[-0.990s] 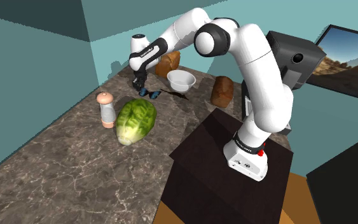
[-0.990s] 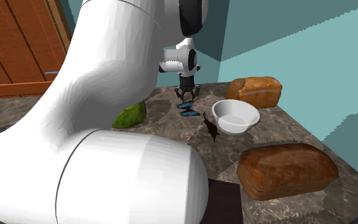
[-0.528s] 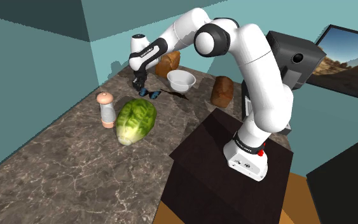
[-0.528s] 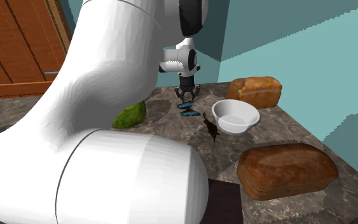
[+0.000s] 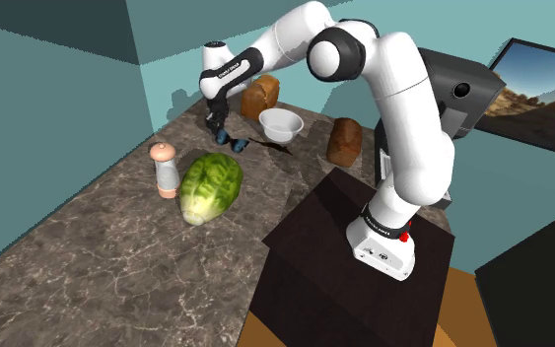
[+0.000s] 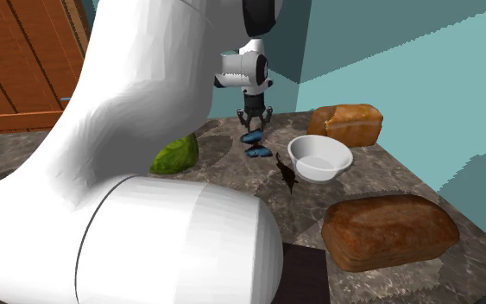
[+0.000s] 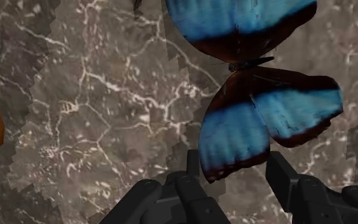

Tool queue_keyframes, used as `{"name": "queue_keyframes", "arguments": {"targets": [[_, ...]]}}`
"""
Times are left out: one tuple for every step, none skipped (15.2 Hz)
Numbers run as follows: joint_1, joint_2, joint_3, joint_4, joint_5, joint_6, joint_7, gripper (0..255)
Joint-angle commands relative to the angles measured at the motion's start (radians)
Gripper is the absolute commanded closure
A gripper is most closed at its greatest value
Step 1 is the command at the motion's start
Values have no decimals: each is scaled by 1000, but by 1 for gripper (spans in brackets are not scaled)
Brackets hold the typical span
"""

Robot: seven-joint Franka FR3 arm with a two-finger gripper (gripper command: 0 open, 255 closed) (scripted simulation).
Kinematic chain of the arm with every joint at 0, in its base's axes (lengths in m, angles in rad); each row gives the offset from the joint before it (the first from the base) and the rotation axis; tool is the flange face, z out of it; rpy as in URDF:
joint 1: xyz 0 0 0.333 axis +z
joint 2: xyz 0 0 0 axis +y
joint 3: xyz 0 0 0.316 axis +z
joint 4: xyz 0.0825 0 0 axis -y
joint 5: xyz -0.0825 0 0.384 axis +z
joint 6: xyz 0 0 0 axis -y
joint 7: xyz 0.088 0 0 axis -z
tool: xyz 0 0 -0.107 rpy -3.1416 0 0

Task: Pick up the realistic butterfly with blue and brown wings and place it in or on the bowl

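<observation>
The gripper (image 7: 234, 167) is closed on one wing of the butterfly (image 7: 260, 108). The butterfly is just beside the bowl (image 5: 281, 130), outside it, on the bowl's left in the shoulder view.

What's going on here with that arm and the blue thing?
The white robot arm has its black gripper closed on one wing of a blue and brown butterfly, low over the stone-patterned countertop. The white bowl it is meant for stands empty close by.
</observation>
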Motion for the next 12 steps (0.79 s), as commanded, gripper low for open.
{"name": "queue_keyframes", "arguments": {"targets": [[1,-18,0,-2,0,-17,0,255],[1,-26,-1,-2,-1,-25,-1,255],[1,-35,-1,-2,-1,-34,-1,255],[2,-44,-1,-2,-1,-42,-2,255],[2,-52,-1,-1,-1,-51,-2,255],[2,-60,-2,-1,-1,-59,-3,255],[2,-68,-2,0,-2,-68,-3,255],[3,-76,-2,0,-2,-77,-4,255],[3,-84,-2,2,-2,-86,-4,255],[3,-92,-2,3,-2,-95,-5,255],[3,-99,-3,5,-2,-104,-5,255],[3,-107,-3,7,-2,-114,-6,255]]}}
